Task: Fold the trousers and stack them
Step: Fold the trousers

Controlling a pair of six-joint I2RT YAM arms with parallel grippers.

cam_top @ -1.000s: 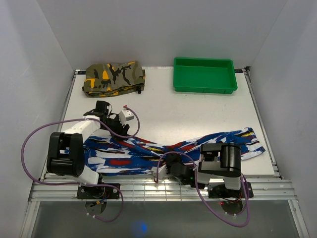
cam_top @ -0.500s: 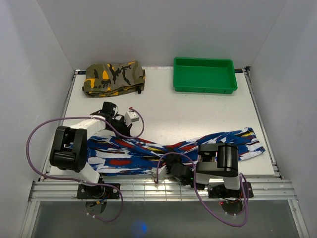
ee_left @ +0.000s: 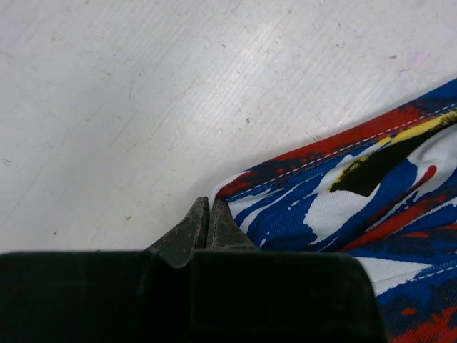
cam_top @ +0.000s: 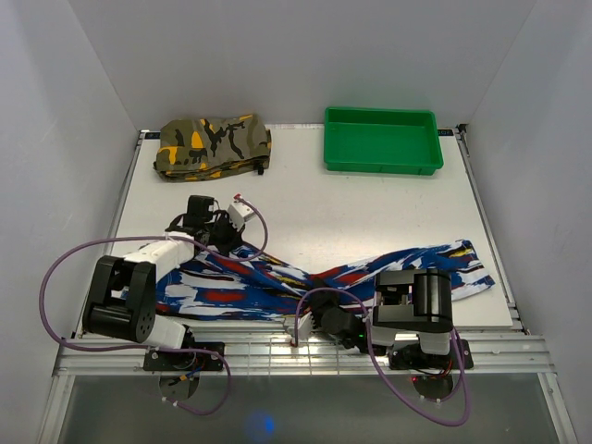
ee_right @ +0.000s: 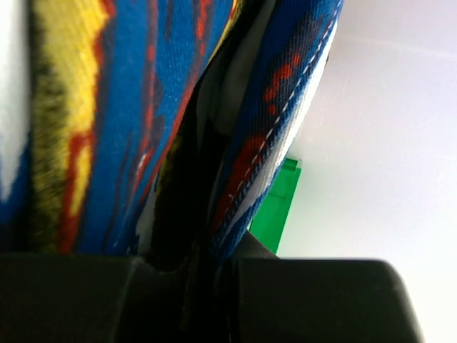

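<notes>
Across the white table [cam_top: 370, 222], the blue-print trousers [cam_top: 277, 287] lie as one long, rumpled strip along the near edge, running from in front of the left arm to past the right arm. They are not yet folded. Lying stretched out this way puts both ends of the trousers near an arm.

At the far left corner sits a folded camouflage garment [cam_top: 213, 145], well apart from the trousers. It probably marks the place where the stack is to go. A green tray [cam_top: 380, 140] stands at the far right with nothing visible in it.

The right gripper [cam_top: 319, 319] is at the near edge of the trousers, about midway along them. Its wrist view shows stitched folds of printed cloth rising from between its fingers, so it is pinching the fabric. That grip probably anchors the middle or readies it for lifting.

The left gripper [ee_left: 208, 207] is down at the far edge of the trousers, some way in from their left end, with its fingertips pressed together right at the hemmed edge. The cloth touches the right-hand fingertip, but I cannot tell whether any fabric is caught between them. A grip here would let that end be carried over for the fold.
</notes>
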